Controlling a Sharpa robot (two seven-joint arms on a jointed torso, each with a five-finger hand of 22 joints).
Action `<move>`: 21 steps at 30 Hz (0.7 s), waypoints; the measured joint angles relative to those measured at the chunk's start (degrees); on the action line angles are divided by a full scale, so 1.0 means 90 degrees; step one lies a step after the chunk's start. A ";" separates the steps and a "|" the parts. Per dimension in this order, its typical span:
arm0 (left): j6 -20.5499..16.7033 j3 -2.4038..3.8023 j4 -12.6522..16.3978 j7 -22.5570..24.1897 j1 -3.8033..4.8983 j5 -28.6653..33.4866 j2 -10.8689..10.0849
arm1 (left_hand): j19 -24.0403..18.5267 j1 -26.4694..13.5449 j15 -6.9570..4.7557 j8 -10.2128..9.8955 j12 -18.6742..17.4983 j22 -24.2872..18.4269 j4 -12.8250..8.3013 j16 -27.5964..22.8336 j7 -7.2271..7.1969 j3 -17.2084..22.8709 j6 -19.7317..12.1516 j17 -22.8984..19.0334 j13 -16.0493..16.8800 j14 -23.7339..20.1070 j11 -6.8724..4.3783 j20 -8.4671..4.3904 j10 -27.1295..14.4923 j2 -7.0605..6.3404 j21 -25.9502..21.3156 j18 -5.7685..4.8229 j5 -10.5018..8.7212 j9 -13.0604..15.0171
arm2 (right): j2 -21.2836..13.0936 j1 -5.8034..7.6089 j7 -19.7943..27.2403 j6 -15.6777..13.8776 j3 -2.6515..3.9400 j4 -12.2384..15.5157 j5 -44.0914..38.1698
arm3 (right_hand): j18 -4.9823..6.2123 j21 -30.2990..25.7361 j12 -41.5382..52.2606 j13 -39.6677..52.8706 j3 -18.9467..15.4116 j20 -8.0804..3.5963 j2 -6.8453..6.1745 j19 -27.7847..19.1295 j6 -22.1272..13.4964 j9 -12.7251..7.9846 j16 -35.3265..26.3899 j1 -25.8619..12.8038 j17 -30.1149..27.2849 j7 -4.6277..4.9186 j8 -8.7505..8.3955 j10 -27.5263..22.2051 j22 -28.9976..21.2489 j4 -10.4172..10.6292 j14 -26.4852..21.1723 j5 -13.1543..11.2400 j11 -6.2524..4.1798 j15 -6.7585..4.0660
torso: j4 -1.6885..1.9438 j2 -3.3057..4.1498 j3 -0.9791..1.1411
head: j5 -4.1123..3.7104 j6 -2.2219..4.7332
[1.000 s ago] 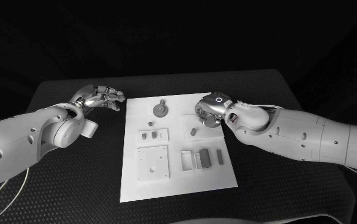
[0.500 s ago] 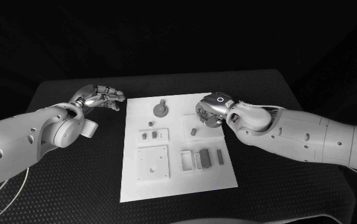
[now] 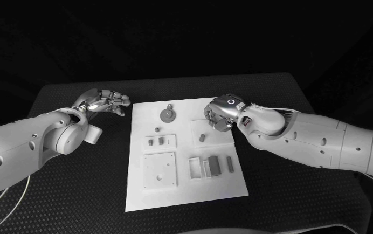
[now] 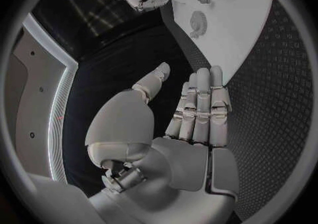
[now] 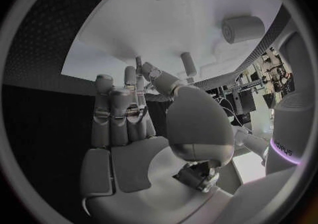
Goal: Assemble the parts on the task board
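Observation:
The white task board lies in the middle of the black table. On it are a grey gear, a small peg behind it, and a small grey piece. My right hand hovers over the board's right rear part, just behind that small piece. Its fingers reach toward the board with the thumb tip close to them, and a small thin grey peg is held between them. My left hand hangs off the board's rear left corner. Its fingers are straight and hold nothing.
Nearer the front, the board carries a small block with two grey pieces, a flat square plate and a row of slots and bars. Black table surface runs along both sides of the board.
My right hand has drawn slightly back toward the board's rear, and its curled fingers hang less low over the small piece. The left hand and the parts on the board have not moved.

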 measured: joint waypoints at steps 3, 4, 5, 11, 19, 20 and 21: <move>0.0000 0.0000 0.0000 0.0000 0.0000 0.0000 0.0000 | 0.0000 0.0000 0.0000 0.0000 0.0000 0.0000 0.0000 0.0000 0.0000 0.0000 0.0000 0.0001 0.0000 0.0000 0.0000 0.0000 0.0000 0.0000 0.0000 0.0000 0.0000 0.0000 | -0.0039 0.0015 0.0010 0.0021 0.0016 0.0048 0.0053 | -0.0001 0.0000 0.0000 0.0038 0.0000 -0.0001 0.0000 0.0002 0.0000 -0.0008 0.0000 0.0000 0.0000 0.0000 0.0000 -0.0001 0.0000 0.0000 0.0000 -0.0001 0.0001 0.0000 | 0.0000 0.0000 -0.0001 | 0.0000 0.0000; 0.0001 0.0000 -0.0001 0.0000 0.0000 0.0000 -0.0001 | 0.0000 0.0000 0.0000 0.0000 0.0000 0.0000 0.0000 0.0000 0.0000 0.0000 0.0000 0.0002 0.0000 0.0000 0.0000 0.0000 0.0000 0.0000 0.0000 0.0000 0.0000 0.0000 | -0.0055 0.0017 0.0018 0.0036 0.0022 0.0067 0.0075 | -0.0001 0.0000 0.0000 0.0039 0.0000 -0.0001 0.0000 0.0002 0.0000 -0.0012 0.0000 0.0000 0.0000 0.0000 0.0000 -0.0011 0.0000 0.0000 0.0000 -0.0001 0.0010 0.0000 | 0.0000 0.0000 -0.0001 | 0.0000 0.0000; 0.0001 0.0000 -0.0001 0.0000 0.0000 0.0000 -0.0001 | 0.0000 0.0000 0.0000 0.0000 0.0000 0.0000 0.0000 0.0000 0.0000 0.0000 0.0000 0.0005 0.0000 0.0000 -0.0001 0.0000 0.0001 0.0000 0.0000 -0.0001 0.0000 0.0000 | -0.0075 0.0022 0.0028 0.0058 0.0029 0.0095 0.0112 | -0.0001 0.0000 0.0000 0.0039 0.0000 -0.0001 0.0000 0.0002 0.0000 -0.0014 0.0000 0.0000 0.0000 0.0000 0.0000 -0.0011 0.0000 0.0000 0.0000 -0.0001 0.0010 0.0000 | 0.0000 0.0000 0.0000 | 0.0000 0.0000; 0.0002 0.0000 0.0000 -0.0002 0.0000 0.0000 -0.0004 | 0.0000 0.0000 0.0001 0.0000 0.0000 0.0000 0.0000 0.0000 0.0000 0.0000 0.0000 0.0005 -0.0001 -0.0001 -0.0002 0.0000 0.0002 0.0000 0.0000 0.0000 0.0000 0.0000 | -0.0180 0.0054 0.0067 0.0150 0.0082 0.0285 0.0248 | -0.0001 0.0000 -0.0001 0.0040 0.0015 -0.0001 0.0000 0.0003 -0.0001 -0.0016 0.0000 0.0000 0.0005 0.0000 0.0000 -0.0011 0.0000 -0.0016 -0.0001 -0.0002 0.0010 0.0001 | -0.0001 0.0000 0.0000 | 0.0010 -0.0005; 0.0002 0.0000 0.0005 -0.0003 0.0000 0.0000 -0.0006 | -0.0001 0.0000 0.0001 0.0000 0.0000 0.0000 0.0000 0.0000 0.0000 0.0000 0.0000 0.0004 -0.0001 -0.0001 -0.0010 0.0001 0.0010 0.0000 0.0000 0.0000 0.0000 0.0000 | -0.0231 0.0120 0.0085 0.0216 0.0100 0.0379 0.0333 | -0.0002 0.0000 0.0066 0.0105 0.0033 -0.0016 0.0165 0.0037 -0.0044 -0.0026 0.0000 0.0167 0.0005 -0.0025 -0.0033 -0.0008 0.0000 -0.0035 0.0001 -0.0003 0.0009 -0.0001 | -0.0004 -0.0002 -0.0002 | 0.0002 -0.0007; 0.0002 0.0000 0.0005 -0.0003 0.0000 0.0000 -0.0006 | -0.0001 0.0000 0.0001 0.0000 0.0000 0.0000 0.0000 0.0000 0.0000 0.0000 0.0000 0.0004 -0.0002 -0.0001 -0.0010 0.0001 0.0010 0.0000 0.0000 0.0000 0.0000 0.0000 | -0.0231 0.0120 0.0085 0.0218 0.0100 0.0386 0.0336 | -0.0002 0.0000 0.0062 0.0100 0.0034 -0.0016 0.0165 0.0037 -0.0044 -0.0025 0.0000 0.0167 0.0005 -0.0025 -0.0032 -0.0008 0.0000 -0.0035 0.0001 -0.0003 0.0009 -0.0001 | -0.0004 -0.0002 -0.0001 | 0.0002 -0.0007; 0.0002 0.0000 0.0005 -0.0003 0.0000 0.0000 -0.0006 | -0.0001 0.0000 0.0001 0.0000 0.0000 0.0000 0.0000 0.0000 0.0000 0.0000 0.0000 0.0004 -0.0001 -0.0001 -0.0011 0.0001 0.0010 0.0000 0.0000 0.0000 0.0000 0.0000 | -0.0231 0.0120 0.0086 0.0221 0.0101 0.0403 0.0342 | -0.0002 0.0000 0.0045 0.0094 0.0034 -0.0016 0.0165 0.0038 -0.0044 -0.0025 0.0000 0.0167 0.0005 -0.0024 -0.0027 -0.0008 0.0000 -0.0035 0.0001 -0.0003 0.0009 -0.0001 | -0.0003 -0.0002 -0.0001 | 0.0001 -0.0007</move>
